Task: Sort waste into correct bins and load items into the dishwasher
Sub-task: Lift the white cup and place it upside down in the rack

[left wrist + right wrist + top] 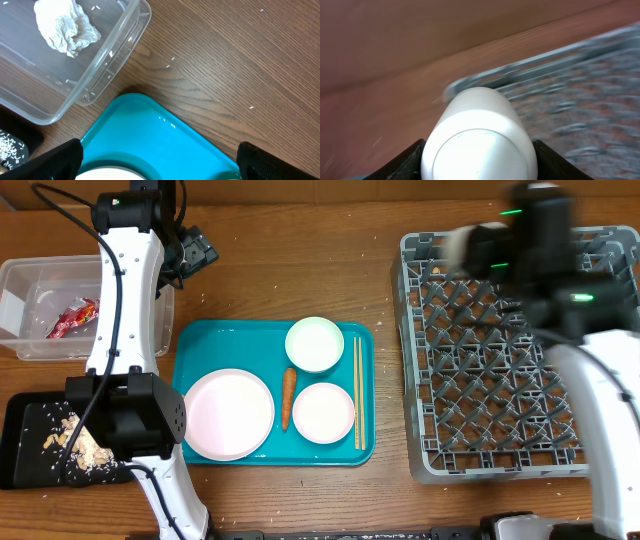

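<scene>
**Left:** clear tub (20, 268) holding the red wrapper (75, 317) and crumpled tissue (65, 27). The black tray (25, 420) nearer the robot holds food scraps (75, 442). The left gripper (195, 252), jaws spread wide and holding nothing, hovers between the tub and the teal tray (200, 340).

**Centre:** plate (228, 415), carrot (288, 397), bowl (314, 343), dish (323, 412) and chopsticks (358, 390) lie on the teal tray.

**Right:** the right gripper (465, 248) clasps the small cup (480, 130) between its fingers, above the far-left corner of the dish rack (500, 380). The view is blurred.

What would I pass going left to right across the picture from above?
Clear tub → large plate → carrot → small dish → chopsticks → grey rack. The bowl and black tray overlap others sideways, so they are left out.
</scene>
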